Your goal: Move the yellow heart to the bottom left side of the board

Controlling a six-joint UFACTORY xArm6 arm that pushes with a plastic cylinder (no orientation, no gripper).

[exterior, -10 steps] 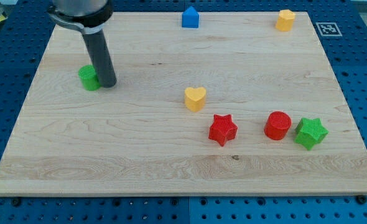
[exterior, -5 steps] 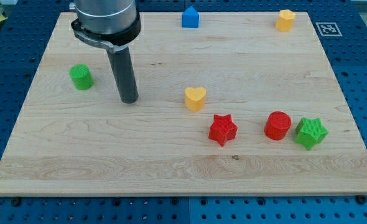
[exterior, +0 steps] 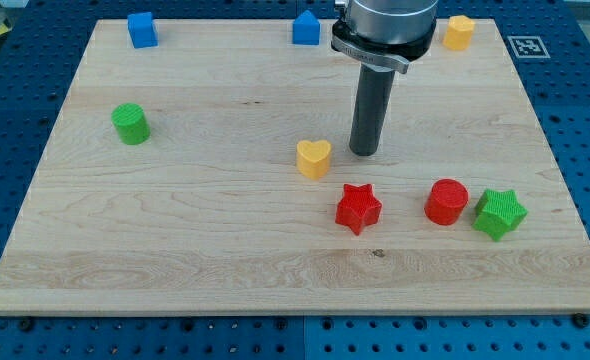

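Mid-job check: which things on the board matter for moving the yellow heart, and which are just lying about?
In the job:
- yellow heart
- my tip, just to the heart's right, apart from it

Lying about:
- red star
- red cylinder
- green star
- green cylinder
- two blue blocks
- yellow block

A robotics lab bench, a blue perforated metal base [exterior: 15, 70] with regular holes on all sides, a wooden board [exterior: 175, 230] on it, a printed square marker [exterior: 526, 46] beside the board's top right corner
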